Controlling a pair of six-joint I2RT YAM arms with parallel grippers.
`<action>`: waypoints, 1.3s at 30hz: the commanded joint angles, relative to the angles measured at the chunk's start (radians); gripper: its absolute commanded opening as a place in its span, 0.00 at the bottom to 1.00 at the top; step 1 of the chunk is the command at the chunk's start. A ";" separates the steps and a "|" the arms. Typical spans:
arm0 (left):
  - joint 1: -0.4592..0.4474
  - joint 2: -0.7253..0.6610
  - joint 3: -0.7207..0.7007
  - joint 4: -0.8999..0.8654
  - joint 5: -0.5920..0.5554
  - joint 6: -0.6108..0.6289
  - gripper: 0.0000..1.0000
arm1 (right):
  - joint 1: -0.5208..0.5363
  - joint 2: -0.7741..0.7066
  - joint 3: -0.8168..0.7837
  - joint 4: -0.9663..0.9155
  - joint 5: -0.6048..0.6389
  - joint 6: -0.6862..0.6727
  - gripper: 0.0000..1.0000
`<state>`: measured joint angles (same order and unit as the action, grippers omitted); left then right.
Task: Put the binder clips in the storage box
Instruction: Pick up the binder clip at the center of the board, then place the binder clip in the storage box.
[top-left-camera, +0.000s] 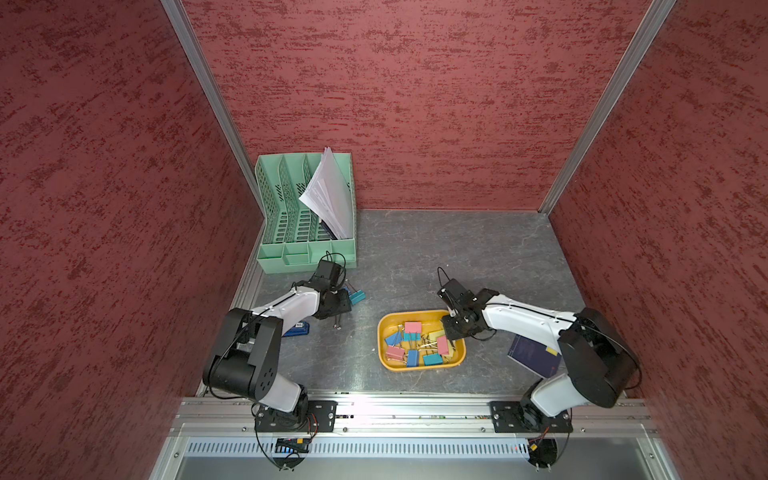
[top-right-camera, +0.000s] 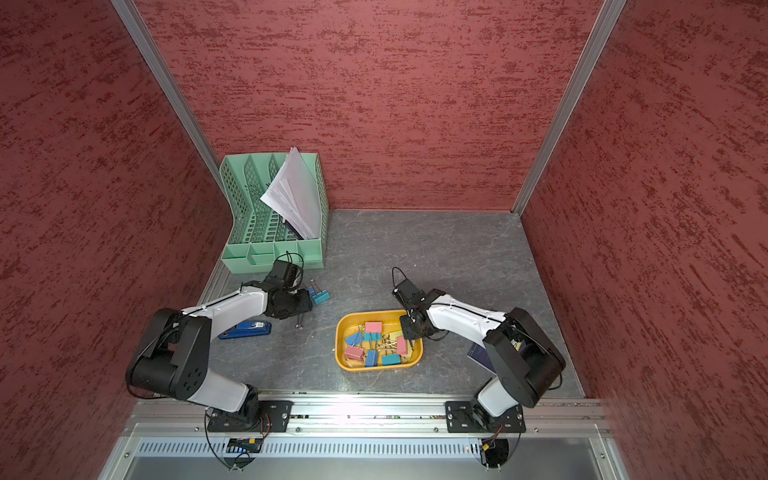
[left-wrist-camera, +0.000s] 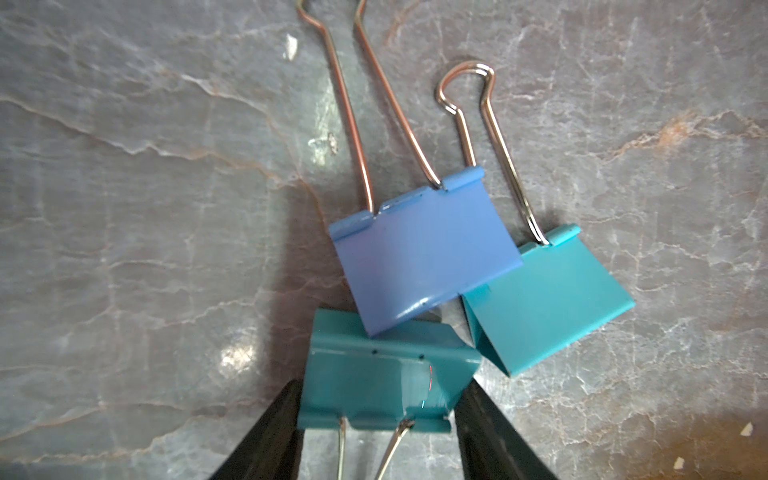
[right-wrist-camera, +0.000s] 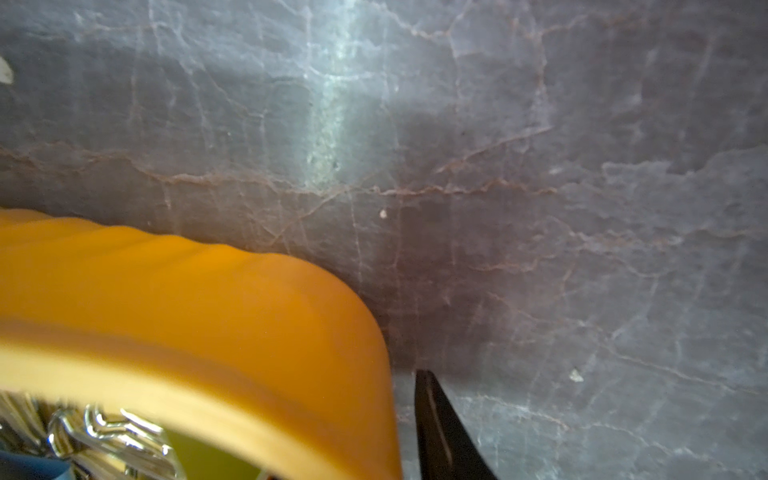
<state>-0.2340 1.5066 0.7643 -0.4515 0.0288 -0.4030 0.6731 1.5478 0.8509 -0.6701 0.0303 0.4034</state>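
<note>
Three binder clips lie together on the grey table in front of the green organizer. The nearest is a teal clip (left-wrist-camera: 382, 386), and my left gripper (left-wrist-camera: 380, 386) has a finger pressed to each side of its body. A blue clip (left-wrist-camera: 424, 257) overlaps it and a second teal clip (left-wrist-camera: 552, 311). Both top views show this group (top-left-camera: 357, 296) (top-right-camera: 321, 296). The yellow storage box (top-left-camera: 419, 365) (top-right-camera: 376, 368) holds several pink, blue, teal and yellow clips (top-left-camera: 415, 345). My right gripper (top-left-camera: 451, 332) straddles the wall at the box's far right corner (right-wrist-camera: 208, 311). One finger (right-wrist-camera: 436, 428) is outside; the other is hidden.
A mint-green file organizer (top-left-camera: 307, 216) with papers stands at the back left. A blue stapler (top-right-camera: 245, 329) lies under my left arm. A dark blue booklet (top-left-camera: 532, 353) lies under my right arm. Red walls close in three sides.
</note>
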 joint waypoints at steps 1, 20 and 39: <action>-0.014 -0.062 -0.012 0.004 0.002 0.008 0.58 | -0.008 0.012 0.025 -0.005 0.011 0.000 0.30; -0.577 -0.324 0.098 -0.273 -0.089 -0.228 0.57 | -0.007 0.018 0.024 0.011 -0.001 0.005 0.30; -0.749 0.017 0.193 -0.152 -0.150 -0.306 0.88 | -0.008 -0.008 -0.005 0.016 -0.002 0.002 0.31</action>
<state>-0.9802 1.5116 0.9646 -0.6292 -0.1104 -0.6807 0.6731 1.5616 0.8555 -0.6651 0.0296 0.4038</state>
